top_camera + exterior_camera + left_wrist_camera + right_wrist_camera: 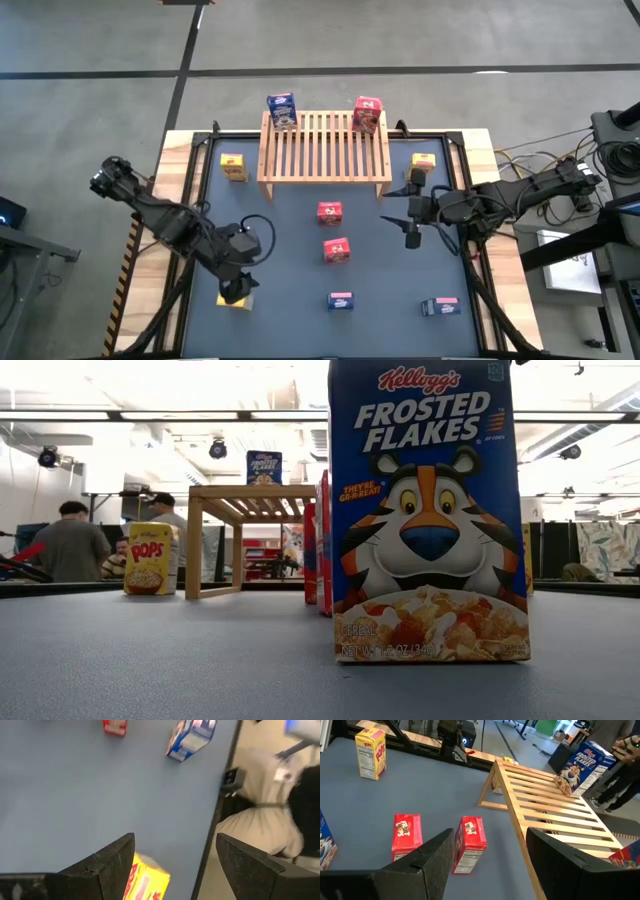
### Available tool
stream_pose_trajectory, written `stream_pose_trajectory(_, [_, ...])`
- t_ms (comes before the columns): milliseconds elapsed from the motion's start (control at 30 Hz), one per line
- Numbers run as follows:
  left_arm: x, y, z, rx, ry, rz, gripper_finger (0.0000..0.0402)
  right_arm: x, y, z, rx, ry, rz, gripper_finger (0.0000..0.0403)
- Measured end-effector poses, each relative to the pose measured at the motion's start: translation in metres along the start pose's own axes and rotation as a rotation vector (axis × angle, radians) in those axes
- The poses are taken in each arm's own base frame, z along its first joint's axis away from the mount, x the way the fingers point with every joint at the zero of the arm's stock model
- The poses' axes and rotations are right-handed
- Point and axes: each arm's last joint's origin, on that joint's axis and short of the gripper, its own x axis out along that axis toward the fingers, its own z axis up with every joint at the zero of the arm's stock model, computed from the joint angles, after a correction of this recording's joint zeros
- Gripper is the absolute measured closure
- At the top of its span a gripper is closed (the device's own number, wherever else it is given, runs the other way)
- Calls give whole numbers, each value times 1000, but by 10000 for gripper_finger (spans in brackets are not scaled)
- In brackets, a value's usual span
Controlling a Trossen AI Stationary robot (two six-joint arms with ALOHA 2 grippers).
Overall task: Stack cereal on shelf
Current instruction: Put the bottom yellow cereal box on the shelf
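2 red boxes [333,231] before the shelf [324,146], left claw [236,292] open over yellow box [240,300], right claw [412,214] open.

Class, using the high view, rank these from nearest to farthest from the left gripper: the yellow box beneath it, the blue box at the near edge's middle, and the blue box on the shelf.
1. Yellow box, directly under the left gripper.
2. Near-edge blue box, toward the table's middle.
3. Shelf blue box, on the shelf's far left corner.

Your overhead camera looks straight down on the shelf [325,148]. Your low camera sits at worktop [200,660] level, facing it past a close blue box [428,510]. Both wrist cameras look across the worktop; the right one shares the shelf.
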Motion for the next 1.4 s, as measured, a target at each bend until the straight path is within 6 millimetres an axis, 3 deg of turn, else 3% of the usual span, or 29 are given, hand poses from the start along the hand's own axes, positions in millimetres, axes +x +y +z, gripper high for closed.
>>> stream_pose_trajectory(467, [56,-25,-44,54,306,228,138,0,0,0,1,-8,0,165])
stream_pose_trajectory(800, [68,-33,-68,133,396,305,138,1,1,1,13,-27,24,165])
stream_pose_trajectory(1133, [79,-25,-75,213,441,362,138,1,2,3,12,-50,69,165])
stream_pose_trajectory(1400, [75,-21,-76,224,338,320,138,1,2,3,18,-52,68,165])
